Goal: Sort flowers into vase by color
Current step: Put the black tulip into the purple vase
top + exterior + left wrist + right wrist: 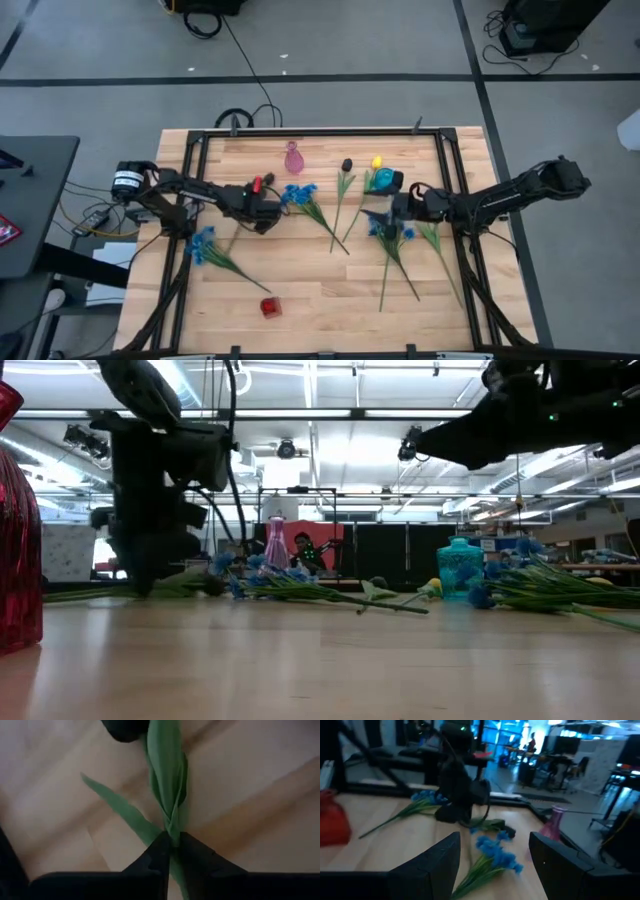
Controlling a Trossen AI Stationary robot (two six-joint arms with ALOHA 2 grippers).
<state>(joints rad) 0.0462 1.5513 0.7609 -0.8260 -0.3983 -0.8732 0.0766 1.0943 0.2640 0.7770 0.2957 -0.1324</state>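
My left gripper (263, 213) is down at the table's left middle, shut on the green stem of a dark tulip (125, 729). My right gripper (495, 865) is open and empty, held above a bunch of blue flowers (393, 236) at the right middle. Another blue bunch (300, 195) lies just right of my left gripper, and a third (204, 245) lies on the table at the left. A dark tulip (347, 165) and a yellow tulip (377, 161) lie on the table at the far middle. A pink vase (293, 158), a teal vase (385, 180) and a red vase (270, 307) stand upright. My left gripper pinches the dark tulip's stem (173, 831) between its two fingertips, where the long leaves wrap it. The fingers come from above, pointing down, and lie across the stem. The blossom end reaches out beyond the fingers, close over the wood; whether it rests there I cannot tell.
A black frame (300, 133) runs around the wooden tabletop (320, 290). The near middle of the table holds only the red vase. The teal vase stands right beside my right gripper. People show far off in the room behind.
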